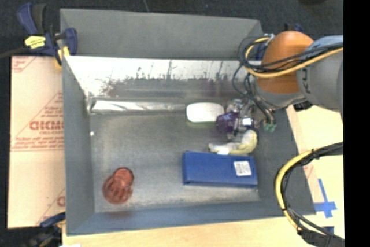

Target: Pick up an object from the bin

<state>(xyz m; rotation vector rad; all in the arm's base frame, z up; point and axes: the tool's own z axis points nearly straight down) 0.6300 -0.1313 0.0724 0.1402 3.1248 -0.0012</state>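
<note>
The grey metal bin [78, 142] holds five loose things, most of them gathered round the jaws. A small purple thing [225, 121] sits right at the jaws, on their left side, and the wrist's cables and fittings hide whether it lies between them. Just past it, further left, lies a white oval piece [203, 113], touching or nearly touching the purple one. Directly on the near side of the jaws is a pale yellow-white lump [243, 143], and just beyond that a flat blue box [211, 169] with a white label. A reddish round thing [118, 185] lies well apart, far to the left in the near corner.

The arm [324, 72] reaches in over the right wall, its orange cover [286, 63] above the rim and its wrist pointing down to the floor. Whether the jaws are open or closed cannot be told.
</note>
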